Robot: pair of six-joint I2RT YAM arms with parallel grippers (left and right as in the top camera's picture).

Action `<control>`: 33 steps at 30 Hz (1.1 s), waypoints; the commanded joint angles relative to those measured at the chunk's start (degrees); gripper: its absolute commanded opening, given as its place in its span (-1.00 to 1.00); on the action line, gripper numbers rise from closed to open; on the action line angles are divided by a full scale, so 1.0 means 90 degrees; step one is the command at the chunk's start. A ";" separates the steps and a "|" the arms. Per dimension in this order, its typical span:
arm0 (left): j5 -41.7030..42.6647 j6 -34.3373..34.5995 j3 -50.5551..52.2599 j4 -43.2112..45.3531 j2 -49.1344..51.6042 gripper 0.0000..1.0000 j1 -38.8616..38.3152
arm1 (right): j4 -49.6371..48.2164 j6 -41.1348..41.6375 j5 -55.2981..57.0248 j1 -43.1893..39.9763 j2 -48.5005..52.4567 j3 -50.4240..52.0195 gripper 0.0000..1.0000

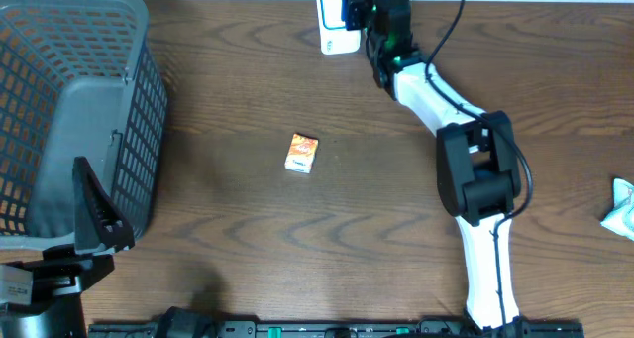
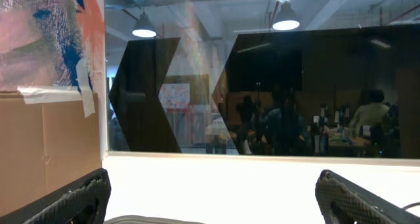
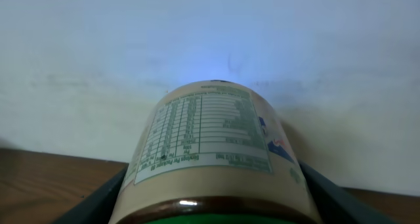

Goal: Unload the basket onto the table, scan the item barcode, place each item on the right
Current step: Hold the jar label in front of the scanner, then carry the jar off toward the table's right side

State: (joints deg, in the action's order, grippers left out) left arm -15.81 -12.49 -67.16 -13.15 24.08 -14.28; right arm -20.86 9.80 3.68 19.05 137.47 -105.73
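- Right wrist view: the right gripper is pinching a beige cylindrical jar with a printed nutrition label.
- Overhead, it is presenting that jar beside the white boxy scanner at the table's far edge. Scanning seems to be under way, and the barcode probably needs turning toward it.
- The left gripper is idling, spread wide.

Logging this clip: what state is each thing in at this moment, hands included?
scanner: at the far table edge.
jar: gripped on its side, label toward the wrist camera.
right hand: shut on the jar, beside the scanner.
left hand: open, holding nothing.
small box: lying flat mid-table, untouched.
basket: upright at the left.
packet: lying at the right edge, partly cropped.
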 commanded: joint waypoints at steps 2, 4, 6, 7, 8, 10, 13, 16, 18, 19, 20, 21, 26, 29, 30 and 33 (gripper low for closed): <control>-0.0085 -0.0085 0.0022 0.0019 -0.0051 0.99 0.0032 | -0.0117 -0.0121 0.0080 0.0238 0.0019 -0.0107 0.22; -0.0085 -0.0085 0.0022 0.0019 -0.0051 0.99 0.0032 | -0.0024 -0.0121 0.0080 0.0313 0.0051 -0.0107 0.20; -0.0085 -0.0085 0.0022 0.0019 -0.0051 0.99 0.0032 | 0.0044 -0.0121 0.0080 0.0374 0.0051 -0.0107 0.20; -0.0087 -0.0085 0.0022 0.0019 -0.0051 0.99 0.0032 | 0.0070 -0.0124 0.0080 0.0398 0.0051 -0.0107 0.20; -0.0085 -0.0085 0.0022 0.0019 -0.0051 0.99 0.0032 | 0.0092 -0.0129 0.0085 0.0418 0.0051 -0.0107 0.19; -0.0087 -0.0085 0.0022 0.0019 -0.0051 0.99 0.0032 | 0.0107 -0.0199 0.0085 0.0420 0.0051 -0.0107 0.18; -0.0085 -0.0085 0.0022 0.0024 -0.0051 0.99 0.0032 | 0.0342 -0.0306 0.0087 0.0410 -0.0073 -0.0109 0.19; -0.0087 -0.0085 0.0022 0.0044 -0.0051 0.99 0.0032 | 0.0976 -0.0515 0.0085 0.0374 -0.0464 -0.0109 0.18; -0.0087 -0.0085 0.0022 0.0073 -0.0051 0.99 0.0032 | 0.1549 -0.0578 0.0083 0.0345 -0.0823 -0.0109 0.17; -0.0087 -0.0085 0.0022 0.0092 -0.0051 0.99 0.0032 | 0.1991 -0.0578 0.0085 0.0318 -0.1100 -0.0109 0.16; -0.0087 -0.0085 0.0022 0.0095 -0.0051 0.99 0.0032 | 0.2356 -0.0576 0.0085 0.0296 -0.1314 -0.0109 0.17; -0.0085 -0.0085 0.0022 0.0092 -0.0051 0.99 0.0032 | 0.2761 -0.0578 0.0083 0.0277 -0.1547 -0.0109 0.19; -0.0085 -0.0085 0.0022 0.0102 -0.0051 0.99 0.0032 | 0.5399 -0.0576 0.0087 -0.0068 -0.2795 -0.0109 0.20; -0.0085 -0.0083 0.0022 0.0223 -0.0051 0.99 0.0032 | 0.6693 -0.0566 0.0085 -0.0593 -0.3349 -0.0109 0.15; -0.0078 -0.0078 0.0022 0.0325 -0.0051 0.99 0.0032 | 0.7016 -0.0483 0.0085 -0.0772 -0.3449 -0.0109 0.13; 0.0289 -0.0058 0.0019 0.0544 -0.0155 0.99 0.0032 | 0.8021 -0.0078 0.0078 -0.1530 -0.3626 -0.0109 0.16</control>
State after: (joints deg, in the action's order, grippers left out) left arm -15.33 -12.49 -67.00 -9.04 24.03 -14.28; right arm 47.29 6.15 3.40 11.18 104.60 -106.74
